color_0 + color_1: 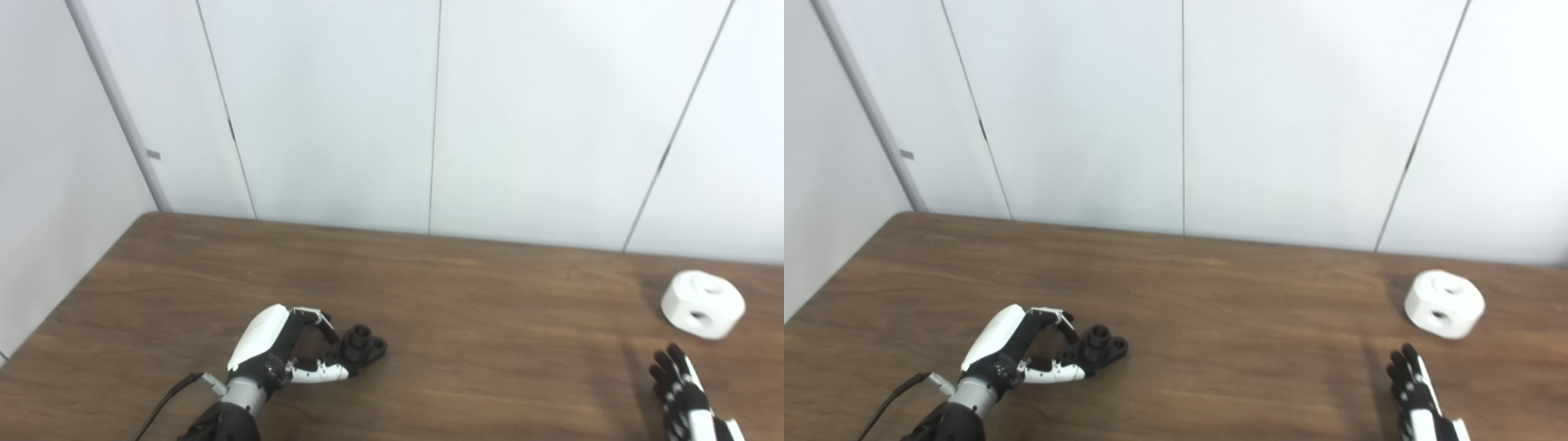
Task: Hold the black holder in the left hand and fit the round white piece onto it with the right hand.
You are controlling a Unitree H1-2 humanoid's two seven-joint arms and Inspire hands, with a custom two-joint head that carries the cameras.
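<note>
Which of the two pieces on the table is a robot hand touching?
The black holder: the left robot hand curls around it. The round white piece lies untouched.

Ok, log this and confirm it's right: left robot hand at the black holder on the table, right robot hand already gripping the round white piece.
Not right. The right robot hand grips nothing: the left eye view shows it open and apart from the round white piece, which sits alone on the table. The left robot hand is at the black holder, as stated.

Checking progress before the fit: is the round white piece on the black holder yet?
Not on. The round white piece lies alone on the table, far from the black holder.
</note>
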